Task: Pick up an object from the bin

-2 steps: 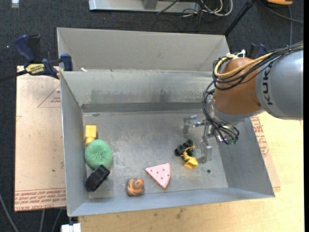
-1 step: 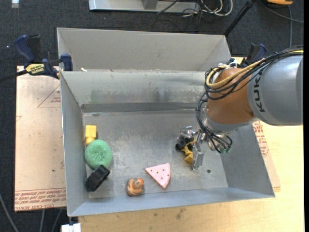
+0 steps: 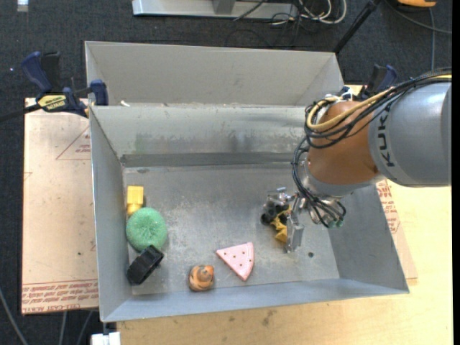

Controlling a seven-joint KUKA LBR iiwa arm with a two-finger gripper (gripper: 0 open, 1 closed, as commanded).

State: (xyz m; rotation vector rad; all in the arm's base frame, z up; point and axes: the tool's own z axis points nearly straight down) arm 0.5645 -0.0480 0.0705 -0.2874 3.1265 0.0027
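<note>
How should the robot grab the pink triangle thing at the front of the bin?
Probably from straight above, pinching the pink triangle across its two straight sides, about midway along. It lies flat on the bin floor with nothing touching it, and the wide end looks rounded, so it may slip there.
</note>
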